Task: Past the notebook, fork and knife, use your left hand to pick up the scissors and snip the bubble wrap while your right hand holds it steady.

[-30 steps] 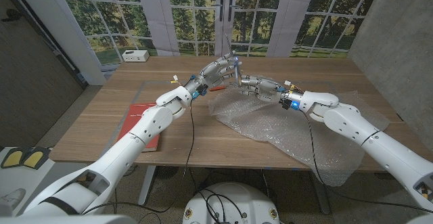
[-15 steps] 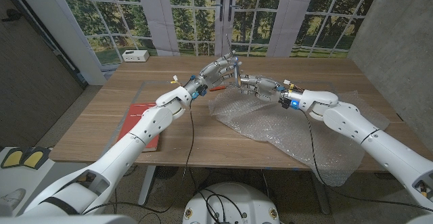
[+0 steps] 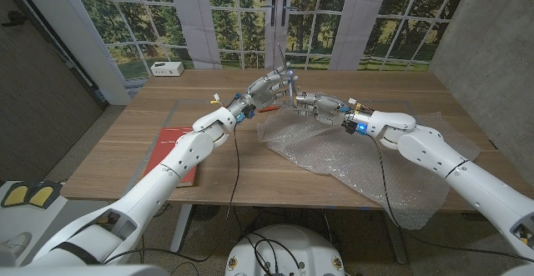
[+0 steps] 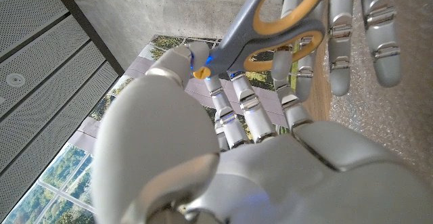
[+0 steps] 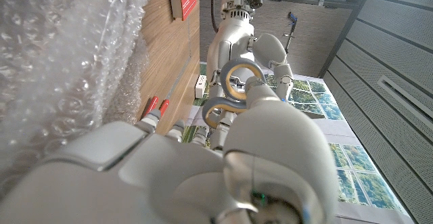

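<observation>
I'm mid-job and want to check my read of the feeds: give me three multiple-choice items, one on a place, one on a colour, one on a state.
1. Where does the red notebook lie?
A. under the left arm
B. on the bubble wrap
C. by the white box

2. What colour lines the scissors' handle loops?
A. green
B. yellow-orange
C. blue

3. What is the left hand doing?
A. resting open
B. pressing the notebook
C. holding the scissors

Key: 1 A, head view shows it beneath that arm. 2 B, left wrist view shows it. 3 C, its fingers hold the scissors near the pivot, above the bubble wrap.

No readable text; red notebook (image 3: 178,153) cover lettering perhaps too small.
</observation>
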You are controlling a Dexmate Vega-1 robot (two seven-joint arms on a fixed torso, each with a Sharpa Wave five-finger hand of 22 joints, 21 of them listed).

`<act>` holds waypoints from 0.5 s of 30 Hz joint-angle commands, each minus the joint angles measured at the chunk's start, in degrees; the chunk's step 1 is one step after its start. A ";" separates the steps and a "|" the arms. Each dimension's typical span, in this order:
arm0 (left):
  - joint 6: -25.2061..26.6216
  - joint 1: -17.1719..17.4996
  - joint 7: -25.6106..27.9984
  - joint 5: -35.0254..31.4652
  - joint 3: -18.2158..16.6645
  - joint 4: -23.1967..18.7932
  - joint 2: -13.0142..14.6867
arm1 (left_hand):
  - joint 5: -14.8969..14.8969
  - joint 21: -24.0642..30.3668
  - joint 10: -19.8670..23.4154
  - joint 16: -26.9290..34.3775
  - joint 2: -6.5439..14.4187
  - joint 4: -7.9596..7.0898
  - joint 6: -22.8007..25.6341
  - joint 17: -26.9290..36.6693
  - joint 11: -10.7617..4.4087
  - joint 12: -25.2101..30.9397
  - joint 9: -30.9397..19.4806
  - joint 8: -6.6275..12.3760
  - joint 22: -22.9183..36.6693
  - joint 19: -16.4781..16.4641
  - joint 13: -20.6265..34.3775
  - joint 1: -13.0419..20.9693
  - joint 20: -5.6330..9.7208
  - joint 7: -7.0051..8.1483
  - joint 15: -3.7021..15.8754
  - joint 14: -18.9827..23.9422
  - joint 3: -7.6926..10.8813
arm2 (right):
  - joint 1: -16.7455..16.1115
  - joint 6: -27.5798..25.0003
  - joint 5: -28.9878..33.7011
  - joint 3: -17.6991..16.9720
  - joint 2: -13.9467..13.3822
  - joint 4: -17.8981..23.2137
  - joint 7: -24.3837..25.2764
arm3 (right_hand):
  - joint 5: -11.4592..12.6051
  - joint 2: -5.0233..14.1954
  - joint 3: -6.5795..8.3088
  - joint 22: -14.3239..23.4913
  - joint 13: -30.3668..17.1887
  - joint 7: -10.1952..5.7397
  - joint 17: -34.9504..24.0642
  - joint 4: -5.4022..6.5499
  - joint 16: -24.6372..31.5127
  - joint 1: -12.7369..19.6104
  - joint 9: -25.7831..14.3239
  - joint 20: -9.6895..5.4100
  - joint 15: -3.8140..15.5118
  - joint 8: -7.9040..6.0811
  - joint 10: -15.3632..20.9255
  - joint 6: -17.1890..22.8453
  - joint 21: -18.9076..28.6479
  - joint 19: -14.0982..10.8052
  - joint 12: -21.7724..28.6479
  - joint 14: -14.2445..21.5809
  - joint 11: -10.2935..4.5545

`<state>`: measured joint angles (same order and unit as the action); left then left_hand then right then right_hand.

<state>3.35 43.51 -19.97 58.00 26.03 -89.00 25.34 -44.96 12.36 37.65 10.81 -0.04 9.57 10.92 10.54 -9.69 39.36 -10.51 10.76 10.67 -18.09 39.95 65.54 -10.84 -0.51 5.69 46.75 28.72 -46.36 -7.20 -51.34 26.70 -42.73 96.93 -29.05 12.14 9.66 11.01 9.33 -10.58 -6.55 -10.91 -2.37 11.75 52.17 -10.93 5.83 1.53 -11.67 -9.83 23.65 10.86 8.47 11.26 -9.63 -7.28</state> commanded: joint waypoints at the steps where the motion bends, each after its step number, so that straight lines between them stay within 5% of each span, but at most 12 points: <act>1: -0.52 -0.61 -0.79 -0.50 0.05 1.10 -0.35 | 0.00 0.06 1.55 0.10 0.53 -0.19 -0.31 0.18 -1.55 7.94 -0.19 0.02 0.14 0.00 0.23 0.28 0.38 0.12 2.49 -0.26 -0.15 | -0.77 -0.54 -0.10 -0.32 -0.43 1.74 1.87 | 0.49 0.10 0.35 0.19 -0.15 -0.12 -0.12 -0.19 0.39 0.38 0.01 0.17 0.91 -0.08 -5.19 0.38 0.21 -0.21 0.53 -12.30 0.00; 15: -0.51 -0.84 -1.39 -0.52 0.26 1.56 -0.82 | -0.01 0.07 1.69 0.05 0.62 -0.21 -0.36 0.08 -1.33 7.98 -0.19 0.05 0.14 -0.01 0.23 0.42 0.39 0.06 2.54 -0.41 -0.08 | -1.25 -1.27 -0.27 -0.34 -0.15 3.07 4.67 | 0.54 -0.69 0.42 0.16 -0.13 -0.07 0.11 -1.24 0.71 1.19 0.04 -0.19 1.25 -0.46 -2.90 2.85 0.36 -1.94 0.97 -10.57 -0.43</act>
<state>2.86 42.91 -20.95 57.61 26.10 -87.87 24.82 -44.95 12.36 37.65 10.81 -0.02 9.73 10.92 10.54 -9.69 39.37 -10.52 10.76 10.67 -18.09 39.95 65.56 -10.84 -0.50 5.52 46.58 28.57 -47.38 -7.93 -51.45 26.32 -42.98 99.08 -26.11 12.14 9.19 11.33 9.33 -10.58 -6.87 -10.64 -3.17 12.09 52.65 -10.93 5.62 1.53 -11.89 -9.83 26.01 10.86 6.82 11.92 -9.63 -7.90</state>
